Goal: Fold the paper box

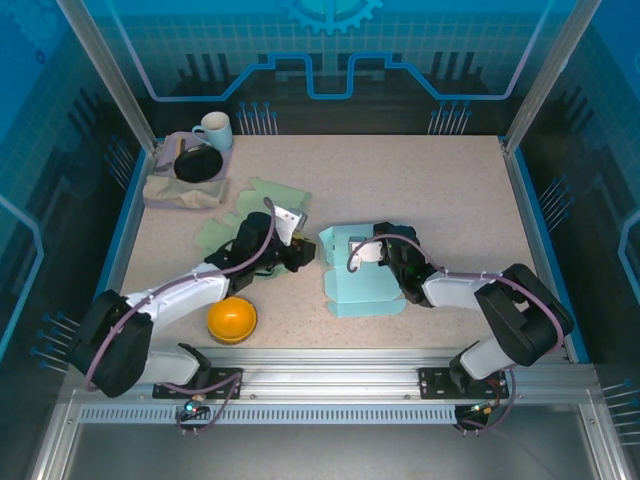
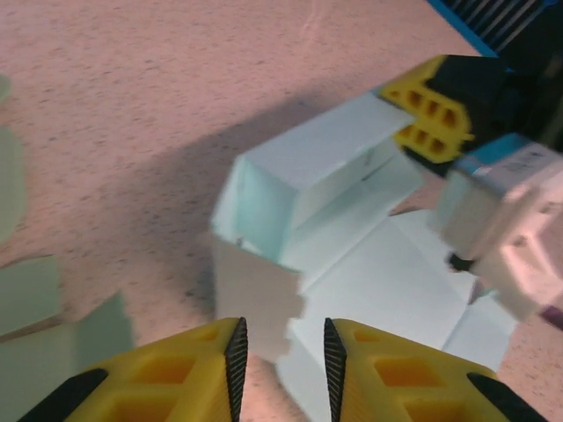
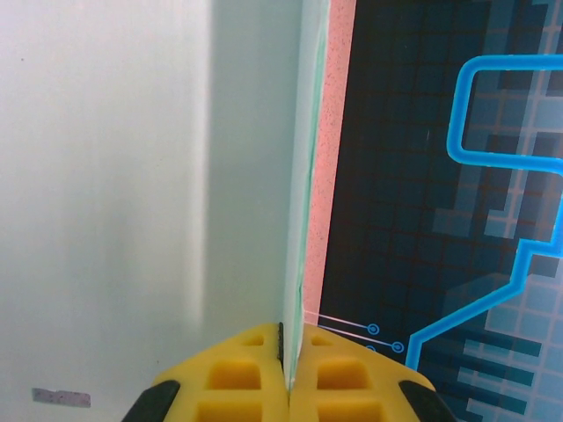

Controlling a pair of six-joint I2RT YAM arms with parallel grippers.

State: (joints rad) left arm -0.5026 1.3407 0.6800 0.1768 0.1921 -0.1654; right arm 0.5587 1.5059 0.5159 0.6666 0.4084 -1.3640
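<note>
The pale blue paper box lies partly folded in the middle of the table, one wall raised. My left gripper sits at its left edge. In the left wrist view that gripper is open, and a toothed flap of the box is still beyond the fingertips. My right gripper is at the box's far right side. It is shut on the thin edge of an upright box wall. Its yellow fingers also show at that wall in the left wrist view.
Flat green paper cut-outs lie left of the box, behind my left arm, also in the left wrist view. An orange bowl sits near the front left. A mug and a black object on a cloth occupy the back left corner.
</note>
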